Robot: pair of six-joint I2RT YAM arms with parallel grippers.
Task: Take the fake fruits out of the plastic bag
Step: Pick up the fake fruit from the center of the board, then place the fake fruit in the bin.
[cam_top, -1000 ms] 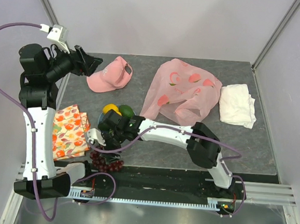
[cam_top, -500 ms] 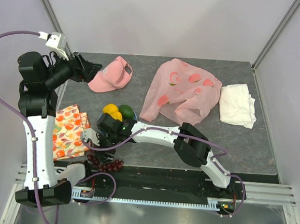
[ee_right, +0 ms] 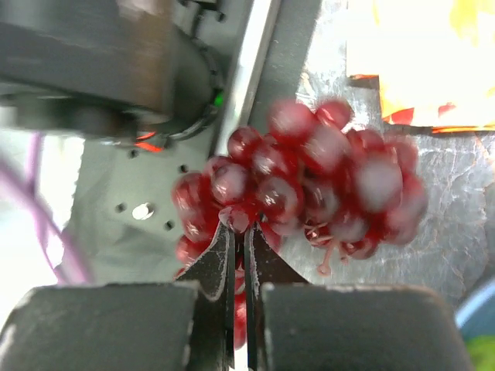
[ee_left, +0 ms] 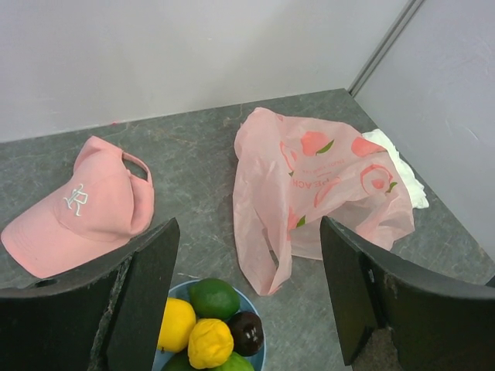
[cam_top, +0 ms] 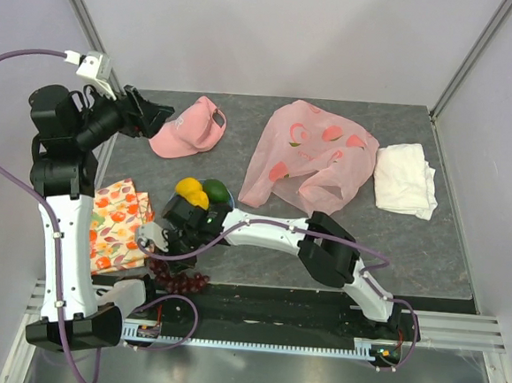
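The pink plastic bag (cam_top: pixel 308 156) (ee_left: pixel 309 185) lies crumpled at the back of the table. A yellow lemon (cam_top: pixel 188 186) (ee_left: pixel 176 325), a green round fruit (cam_top: pixel 213 190) (ee_left: pixel 214 297) and a dark purple one (ee_left: pixel 246 331) sit on a blue plate (ee_left: pixel 259 359). The red grape bunch (cam_top: pixel 182 280) (ee_right: pixel 309 178) lies at the table's front edge. My right gripper (cam_top: pixel 169 256) (ee_right: pixel 240 232) is shut, its tips pinched into the bunch. High at the far left, my left gripper (cam_top: pixel 156 111) (ee_left: pixel 249 228) hangs open and empty.
A pink cap (cam_top: pixel 188 128) (ee_left: pixel 85 205) lies at the back left. A white cloth (cam_top: pixel 405 178) (ee_left: pixel 402 166) lies right of the bag. A floral cloth (cam_top: pixel 116 225) (ee_right: pixel 433 62) lies at the front left. The metal rail and arm bases run just beyond the grapes.
My right gripper has moved down-left over the grape bunch and gone from open to shut on it. The left arm has shifted slightly.
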